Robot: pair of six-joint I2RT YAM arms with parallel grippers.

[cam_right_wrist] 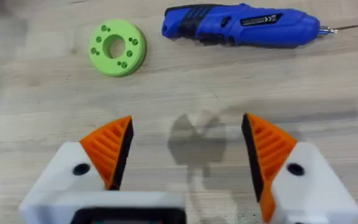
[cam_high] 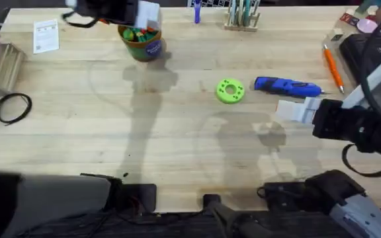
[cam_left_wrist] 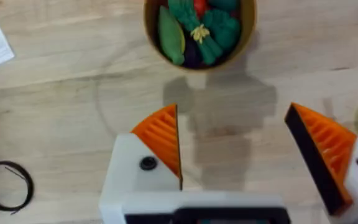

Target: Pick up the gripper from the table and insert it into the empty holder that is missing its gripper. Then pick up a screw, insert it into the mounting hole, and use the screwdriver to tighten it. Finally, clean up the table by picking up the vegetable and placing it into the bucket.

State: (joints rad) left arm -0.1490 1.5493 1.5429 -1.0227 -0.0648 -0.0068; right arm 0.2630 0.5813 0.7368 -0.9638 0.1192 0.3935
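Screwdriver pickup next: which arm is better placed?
Probably the right. Its open end effector hovers just short of the blue screwdriver, beside the green disc. The left end effector sits far off above the bucket.

Green ring-shaped disc, orange pen-like tool, black cable coil, paper card.

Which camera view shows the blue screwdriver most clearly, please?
The right wrist view shows the screwdriver best: its whole blue body and thin metal bit lie close and unobstructed, beside the green ring. The overhead view shows it whole but small, between the ring and the right tool. The left wrist view faces the bucket instead.
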